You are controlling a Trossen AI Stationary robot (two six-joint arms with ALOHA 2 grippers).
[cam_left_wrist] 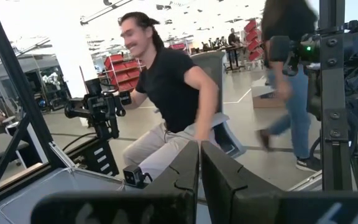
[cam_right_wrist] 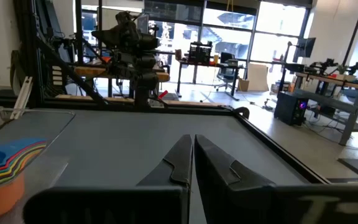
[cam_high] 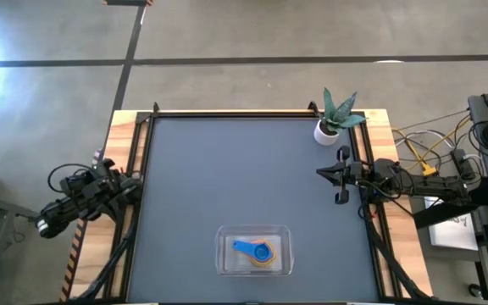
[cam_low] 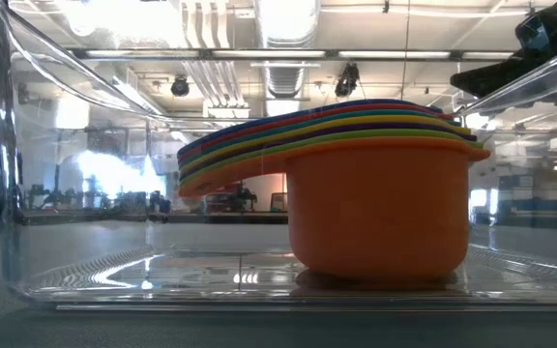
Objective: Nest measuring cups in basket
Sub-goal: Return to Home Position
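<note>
The measuring cups (cam_high: 257, 252) sit nested in one stack inside the clear basket (cam_high: 224, 254), near the table's near edge. The blue cup is on top and the orange cup (cam_low: 385, 217) is at the bottom, resting on the basket floor. The handles (cam_low: 230, 155) fan out to one side. The stack's edge (cam_right_wrist: 5, 165) and the basket wall (cam_right_wrist: 17, 115) also show in the right wrist view. My left gripper (cam_high: 134, 179) (cam_left_wrist: 199, 163) is shut and waits at the table's left edge. My right gripper (cam_high: 320, 173) (cam_right_wrist: 192, 149) is shut and hovers by the right edge, far from the basket.
A small white pot with a green plant (cam_high: 329, 127) stands at the far right corner, close to my right gripper. Dark rails (cam_high: 146, 169) frame the grey mat. A seated person (cam_left_wrist: 166, 93) and a walking person (cam_left_wrist: 291, 74) are beyond the table.
</note>
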